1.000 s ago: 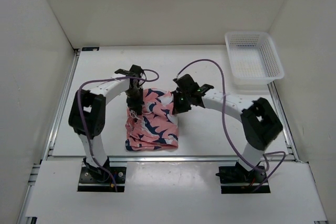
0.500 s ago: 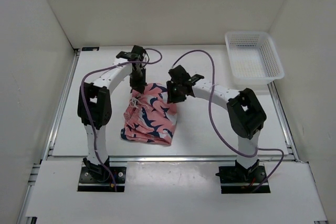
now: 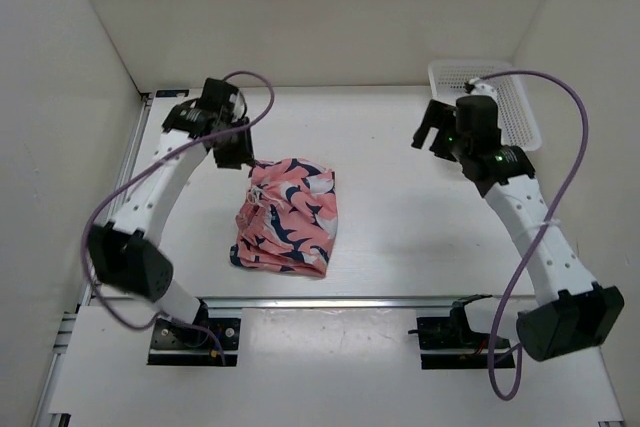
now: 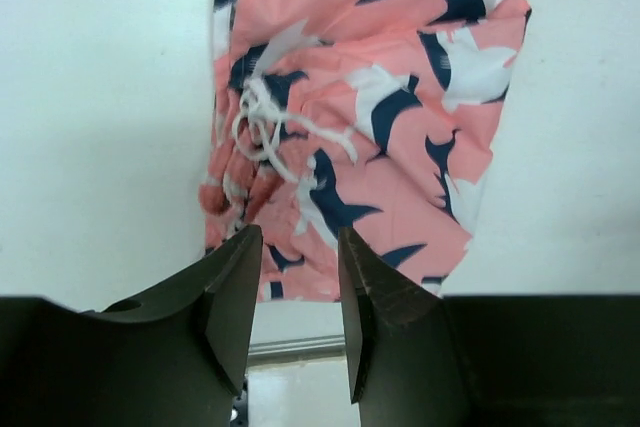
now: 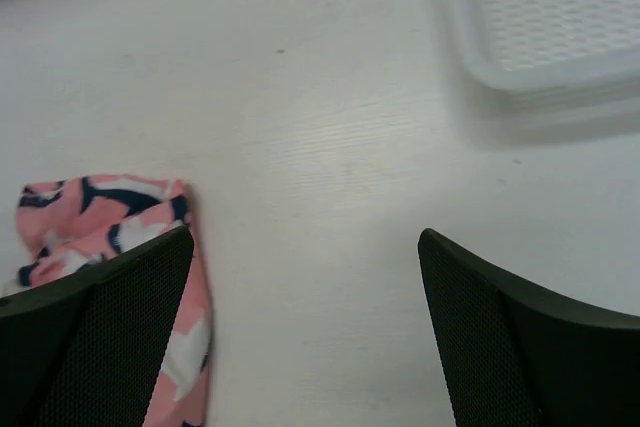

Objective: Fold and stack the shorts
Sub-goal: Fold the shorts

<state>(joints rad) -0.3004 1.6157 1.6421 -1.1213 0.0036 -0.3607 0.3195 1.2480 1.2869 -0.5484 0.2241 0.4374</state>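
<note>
Lengthwise near-to-far, folded shorts (image 3: 288, 215), drawstring (image 4: 262, 117) leftward, left jaws part-open, right jaws wide, both empty

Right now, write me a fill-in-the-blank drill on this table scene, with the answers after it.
The basket stands on the ___ arm's side of the table.
The right gripper has its jaws wide ___.
The shorts are held by ___ gripper.
The left gripper has ___ between its fingers.
Missing words: right; open; neither; nothing.
</note>
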